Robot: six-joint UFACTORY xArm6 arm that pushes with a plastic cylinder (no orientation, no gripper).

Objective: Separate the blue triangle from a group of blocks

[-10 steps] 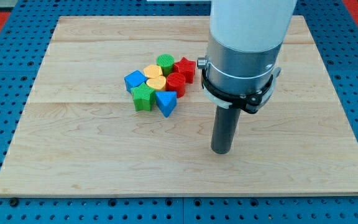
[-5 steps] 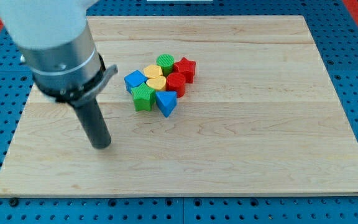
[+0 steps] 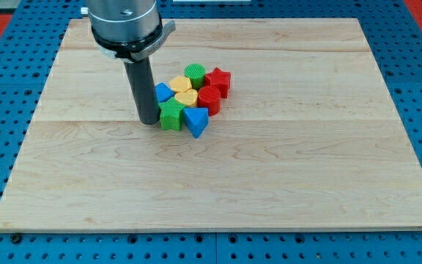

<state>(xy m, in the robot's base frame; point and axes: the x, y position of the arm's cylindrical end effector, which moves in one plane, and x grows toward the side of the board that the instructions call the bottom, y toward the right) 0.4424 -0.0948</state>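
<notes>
Huddling near the wooden board (image 3: 328, 183)'s middle are eight blocks: two blue, two green, two red, two yellow (no pincer fitted). My tip (image 3: 149, 121) touches the green star (image 3: 170, 116); the blue triangle (image 3: 195, 120) sits at the cluster's bottom.

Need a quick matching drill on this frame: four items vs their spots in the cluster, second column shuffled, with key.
Items:
1. blue triangle
2. red star
3. green cylinder
4. my tip

Places:
A. top of the cluster, just left of the red star in the view
B. at the cluster's left edge, beside the green block
C. bottom edge of the cluster, right of that green block
D. upper right corner of the cluster

Pairs: 1-C, 2-D, 3-A, 4-B
</notes>
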